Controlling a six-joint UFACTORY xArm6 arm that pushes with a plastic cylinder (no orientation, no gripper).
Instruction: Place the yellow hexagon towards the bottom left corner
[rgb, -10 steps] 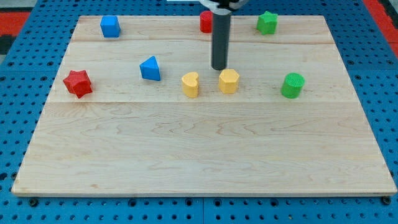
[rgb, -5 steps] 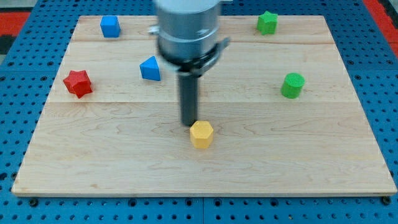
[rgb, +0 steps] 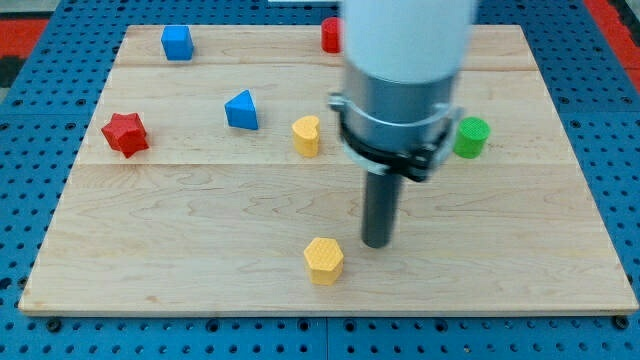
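The yellow hexagon (rgb: 324, 260) lies near the board's bottom edge, about the middle of its width. My tip (rgb: 376, 242) rests on the board just to the right of it and slightly above, a small gap apart. The rod rises into the arm's grey body, which covers the board's upper right middle. A yellow heart-shaped block (rgb: 306, 135) stands higher up, left of the arm.
A red star (rgb: 124, 133) lies at the left edge, a blue triangle (rgb: 241, 110) and a blue cube (rgb: 177, 42) at upper left. A red block (rgb: 331, 35) shows partly at the top. A green cylinder (rgb: 471, 136) stands at the right.
The yellow hexagon has slid down from the board's middle row to near the bottom edge. My tip has moved from above it to its right side. The arm now hides the green block at top right.
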